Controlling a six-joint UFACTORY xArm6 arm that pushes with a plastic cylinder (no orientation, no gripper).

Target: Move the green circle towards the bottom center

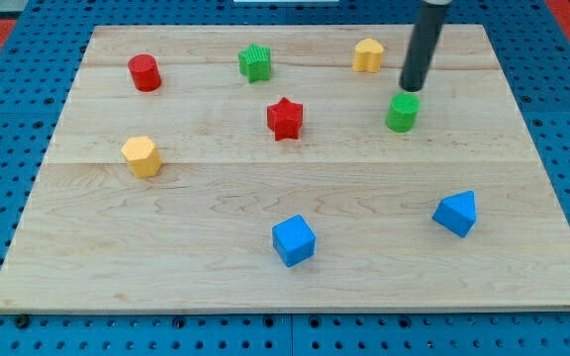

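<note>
The green circle block (402, 112) sits on the wooden board (166, 257) at the upper right. My tip (413, 88) is just above it in the view, at its top edge, close to or touching it. The dark rod rises from there to the view's top.
A yellow block (368, 55) lies left of the rod near the top. A green star (255, 62), a red cylinder (144, 72), a red star (285, 118) and a yellow hexagon (142, 155) lie to the left. A blue cube (294, 240) and a blue wedge (456, 213) lie toward the bottom.
</note>
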